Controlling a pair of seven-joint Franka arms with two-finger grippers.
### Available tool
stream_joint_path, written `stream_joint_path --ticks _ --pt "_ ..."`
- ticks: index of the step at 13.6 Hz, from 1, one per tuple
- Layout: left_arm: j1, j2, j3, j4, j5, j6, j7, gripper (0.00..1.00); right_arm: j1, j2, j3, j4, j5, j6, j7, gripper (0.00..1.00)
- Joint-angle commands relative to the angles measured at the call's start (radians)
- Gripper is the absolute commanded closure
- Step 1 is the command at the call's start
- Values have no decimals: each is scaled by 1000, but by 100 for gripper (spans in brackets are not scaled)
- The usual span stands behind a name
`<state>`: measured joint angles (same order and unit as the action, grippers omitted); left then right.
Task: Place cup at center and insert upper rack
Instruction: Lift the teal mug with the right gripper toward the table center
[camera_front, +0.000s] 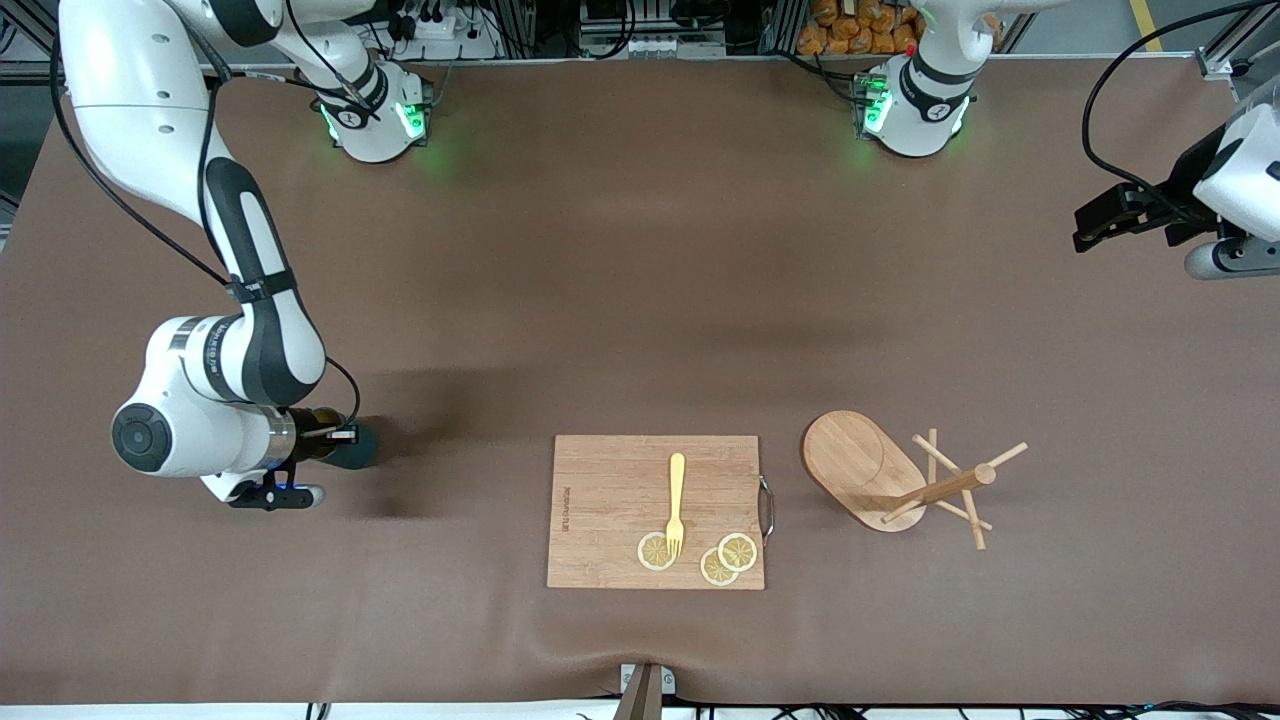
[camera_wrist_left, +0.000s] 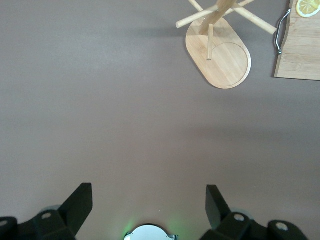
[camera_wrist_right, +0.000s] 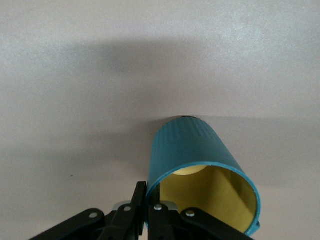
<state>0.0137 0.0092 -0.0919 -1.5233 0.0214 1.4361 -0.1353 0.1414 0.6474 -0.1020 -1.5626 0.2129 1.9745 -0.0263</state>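
The dark teal ribbed cup (camera_wrist_right: 192, 150) with a yellowish inside is pinched by its rim in my right gripper (camera_wrist_right: 150, 200), one finger outside the wall and one inside. In the front view the cup (camera_front: 358, 447) pokes out from the right gripper (camera_front: 335, 440), low over the table at the right arm's end. The wooden mug tree (camera_front: 865, 465) appears to stand on its oval base beside the cutting board, toward the left arm's end; it also shows in the left wrist view (camera_wrist_left: 222, 57). My left gripper (camera_front: 1125, 215) is open and empty, high over the table's left-arm end (camera_wrist_left: 147, 202).
A rectangular wooden cutting board (camera_front: 610, 500) lies near the front edge, with a yellow fork (camera_front: 676, 500) and three lemon slices (camera_front: 720, 560) on it. Its metal handle (camera_front: 767, 508) faces the mug tree. The board's edge shows in the left wrist view (camera_wrist_left: 300, 55).
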Motion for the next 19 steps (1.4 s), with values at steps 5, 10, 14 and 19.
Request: stream_joint_path --ticks 5,10,14,19 --pt "5 -3 0 0 0 -5 16 0 15 -15 59 19 14 -39 101 100" --pt "5 -5 0 -1 0 -3 16 0 125 -45 84 79 14 -124 299 100" --pt "6 -5 1 -1 0 -3 16 0 193 -63 140 92 17 -140 501 100" --pt "21 -5 4 0 2 -2 16 0 308 -54 203 114 17 -129 822 100"
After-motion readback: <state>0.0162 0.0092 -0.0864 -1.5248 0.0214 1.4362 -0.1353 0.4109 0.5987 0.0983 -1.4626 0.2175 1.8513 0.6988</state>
